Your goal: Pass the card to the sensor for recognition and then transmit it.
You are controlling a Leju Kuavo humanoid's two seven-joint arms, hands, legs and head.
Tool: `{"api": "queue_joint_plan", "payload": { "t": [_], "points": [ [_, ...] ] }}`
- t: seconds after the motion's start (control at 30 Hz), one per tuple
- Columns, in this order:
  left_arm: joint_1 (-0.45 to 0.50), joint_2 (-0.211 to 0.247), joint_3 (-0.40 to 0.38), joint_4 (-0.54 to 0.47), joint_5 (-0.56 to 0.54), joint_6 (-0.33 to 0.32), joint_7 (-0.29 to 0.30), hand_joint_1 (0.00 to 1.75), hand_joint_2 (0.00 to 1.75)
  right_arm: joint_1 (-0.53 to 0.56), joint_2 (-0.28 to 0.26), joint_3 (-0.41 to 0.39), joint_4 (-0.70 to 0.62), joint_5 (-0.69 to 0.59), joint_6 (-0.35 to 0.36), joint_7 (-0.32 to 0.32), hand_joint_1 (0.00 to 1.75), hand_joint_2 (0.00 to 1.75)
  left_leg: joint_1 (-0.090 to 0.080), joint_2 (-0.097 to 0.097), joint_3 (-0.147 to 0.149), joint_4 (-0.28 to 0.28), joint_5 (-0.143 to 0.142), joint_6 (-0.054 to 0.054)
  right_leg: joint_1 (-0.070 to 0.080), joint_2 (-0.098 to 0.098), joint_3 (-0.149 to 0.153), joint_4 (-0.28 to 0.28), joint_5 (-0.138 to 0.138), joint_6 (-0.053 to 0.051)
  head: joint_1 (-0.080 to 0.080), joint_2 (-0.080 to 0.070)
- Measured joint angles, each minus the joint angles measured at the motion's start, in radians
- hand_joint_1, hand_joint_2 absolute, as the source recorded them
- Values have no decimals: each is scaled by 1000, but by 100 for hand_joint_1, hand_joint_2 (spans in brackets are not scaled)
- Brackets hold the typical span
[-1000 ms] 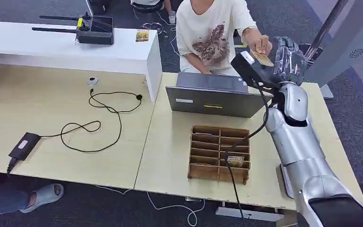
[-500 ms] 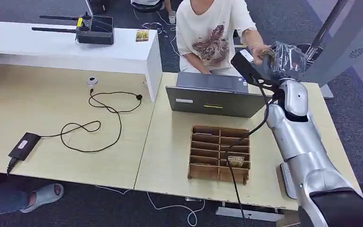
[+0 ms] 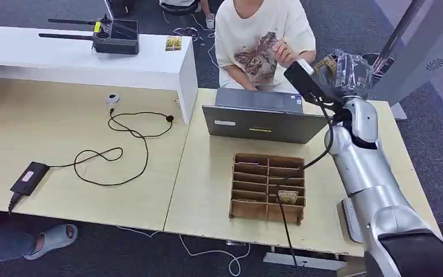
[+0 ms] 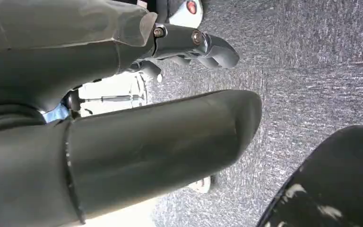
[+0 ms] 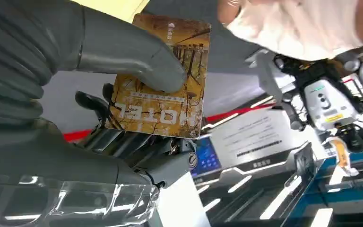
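Card point(image 5: 163, 75) pinched in right hand point(image 3: 346, 72), raised past the table's point(image 3: 207, 173) far edge.

Card: yellow-brown, printed "HOTEL", thumb point(image 5: 132, 59) pressed on its face, darker fingers point(image 5: 137, 144) behind it; in the head view it shows as a tan patch at the hand, at 1 o'clock from the laptop point(image 3: 259, 118). Person point(image 3: 259, 40) in a pale printed shirt sits behind the laptop, one hand point(image 3: 285, 53) raised at 9 o'clock from the right hand, apart from the card. Wooden divider tray point(image 3: 268, 187) at 6 o'clock from the laptop, a second card point(image 3: 287, 196) standing in a near-right slot. Left hand point(image 4: 137, 137): holds nothing, thumb and fingers apart, over grey carpet point(image 4: 312, 61).
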Motion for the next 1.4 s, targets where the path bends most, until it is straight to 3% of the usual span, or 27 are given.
{"api": "queue_joint_plan", "payload": {
  "t": [0.3, 0.43, 0.77, 1.03, 1.23, 1.4],
  "points": [
    [1, 0, 0, 0, 2, 3, 5, 0, 0, 92, -58, -81, -166, -343, 173, -155, 175, 175, 0, -1, 0, 0, 0, 0, 0, -1, 0, -1, 0, 0, 0, 0],
    [1, 0, 0, 0, 3, 6, 12, 0, 0, 166, -100, -106, -275, -484, 236, -189, 175, 175, 0, -1, -1, 0, 0, 0, 0, -1, 0, -1, 0, 0, 0, 0],
    [2, 0, 0, 0, 3, 11, 16, 0, 0, 334, -190, -163, -502, -674, 307, -194, 175, 175, 0, -1, -1, 0, 0, 0, 0, -1, 0, -1, 0, 0, 0, 0],
    [1, 0, 0, 0, 3, 11, 18, 0, 0, 446, -232, -226, -613, -709, 327, -188, 175, 175, 0, 0, -1, 0, -1, 1, 0, 0, -1, -1, 0, 0, 0, 0],
    [2, 0, 0, 0, 4, 23, 21, 0, 0, 499, -279, -270, -629, -779, 394, -184, 175, 175, 0, -2, -1, 0, -1, 1, 0, -2, 0, -1, 0, 0, 0, 0],
    [5, 3, 0, 0, 2, 37, 10, 0, 0, 626, -322, -357, -678, -839, 493, -193, 175, 175, -1, -4, -2, 0, -2, 2, -1, -4, 0, -1, -1, 2, 0, 0]
  ]
}}
